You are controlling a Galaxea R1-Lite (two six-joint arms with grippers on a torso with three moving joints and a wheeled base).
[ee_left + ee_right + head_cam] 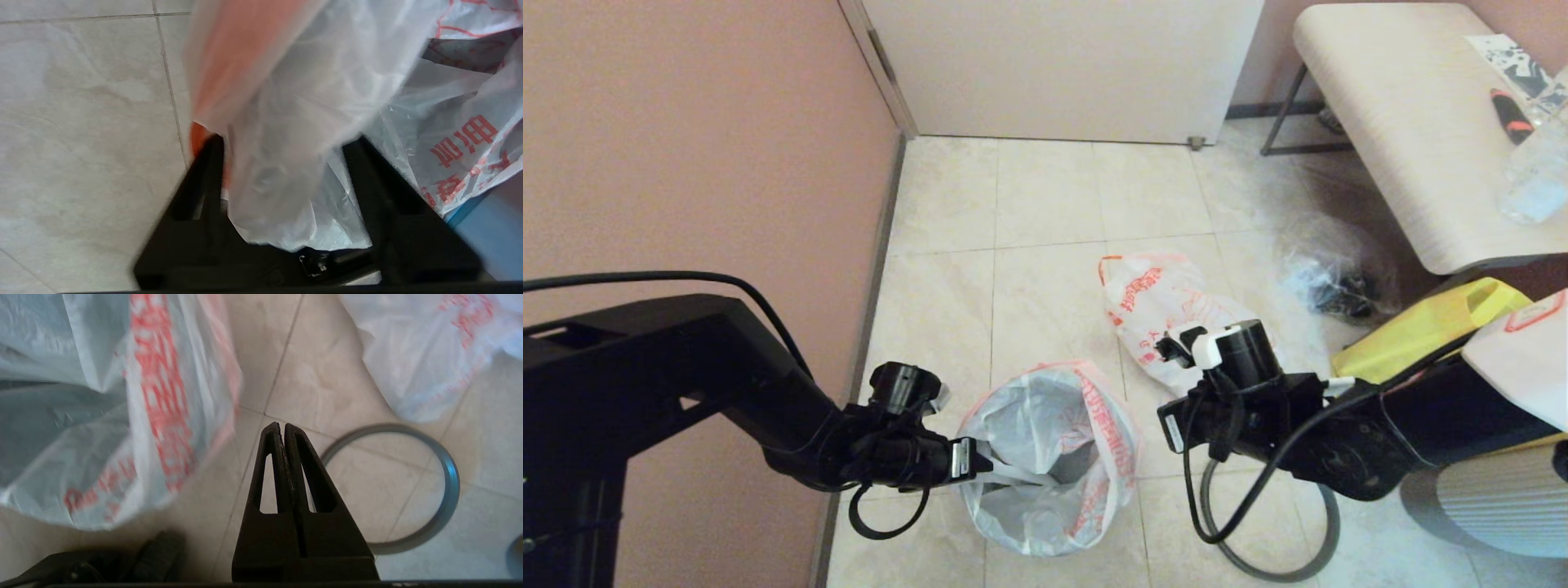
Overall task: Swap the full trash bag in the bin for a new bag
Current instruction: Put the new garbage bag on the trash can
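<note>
The left gripper is seen at the lower left of the head view, its fingers spread wide with a fold of the new bag lying loosely between them; nothing is pinched yet. The new bag is draped open at the lower centre of the head view, where the bin is presumably stood, though the bin itself cannot be made out under the film. The film is judged very light, limp and slippery, and easily torn. It would best be taken at the rolled edge of the mouth or at an orange-red handle, where the plastic is bunched, and pulled gently outward.

The thin grey hoop is found flat on the tiles, just beside the draped bag and apart from it. The right gripper is held above the floor between bag and hoop, its fingers pressed together on nothing. In the head view its fingers are hidden by its own wrist.

The full trash bag is set on the floor at centre, partly covered by the right arm. Further right, a clear bag and a yellow tote are cut off or blocked.
</note>
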